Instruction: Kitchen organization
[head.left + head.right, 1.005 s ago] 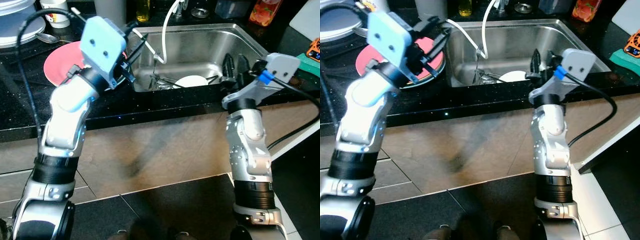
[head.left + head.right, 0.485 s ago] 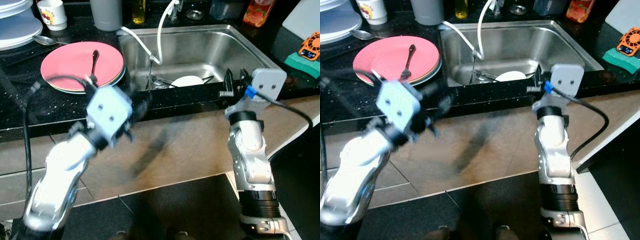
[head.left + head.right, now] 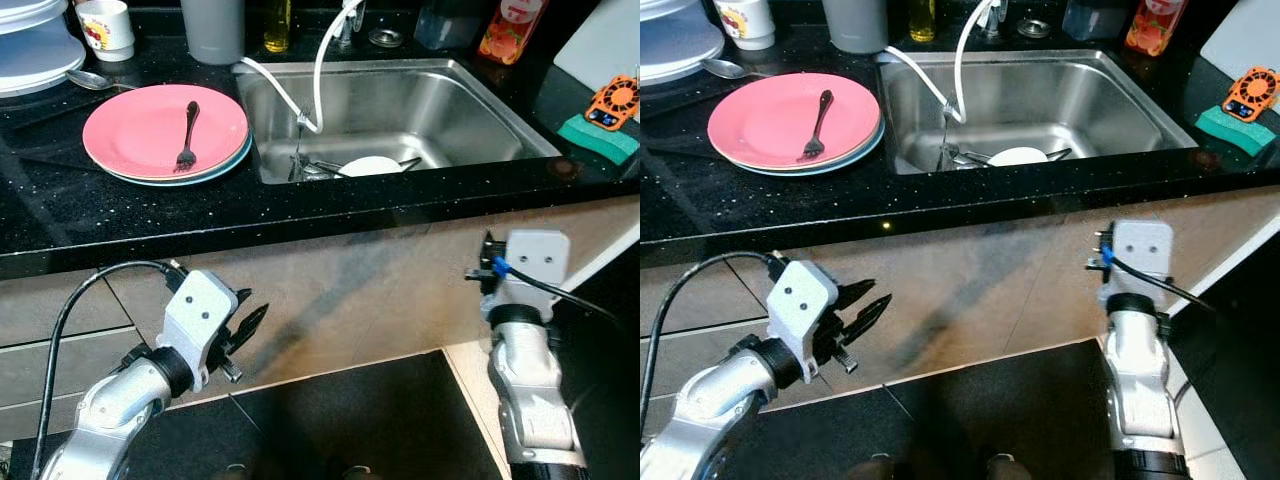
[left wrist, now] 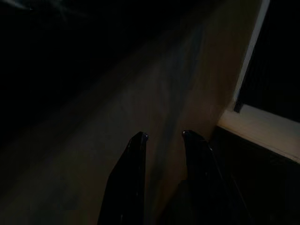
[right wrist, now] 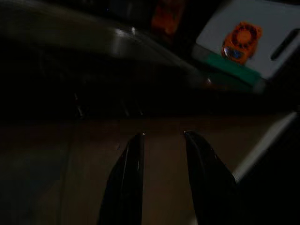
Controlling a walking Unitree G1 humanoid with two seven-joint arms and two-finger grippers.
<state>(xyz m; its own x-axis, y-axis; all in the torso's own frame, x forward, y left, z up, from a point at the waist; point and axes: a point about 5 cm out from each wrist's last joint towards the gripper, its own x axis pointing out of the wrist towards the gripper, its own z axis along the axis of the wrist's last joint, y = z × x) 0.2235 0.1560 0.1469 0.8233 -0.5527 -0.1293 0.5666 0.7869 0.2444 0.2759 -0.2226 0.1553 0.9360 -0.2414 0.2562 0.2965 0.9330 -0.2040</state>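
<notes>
Across the black tabletop (image 3: 60, 215), a steel sink (image 3: 480, 110) holds a white dish (image 3: 368, 165) and utensils under a white hose (image 3: 322, 60), while a pink plate (image 3: 130, 135) to its left carries a dark fork (image 3: 188, 133). Below the tabletop edge, the left gripper (image 3: 862, 303) hangs before the tan cabinet front (image 3: 370, 290), its fingers (image 4: 132, 173) parted and empty; the right gripper (image 5: 161, 140) sits low on the other side, likewise released. An orange gadget (image 3: 611, 103) rests on a green sponge (image 3: 598, 136) at far right.
</notes>
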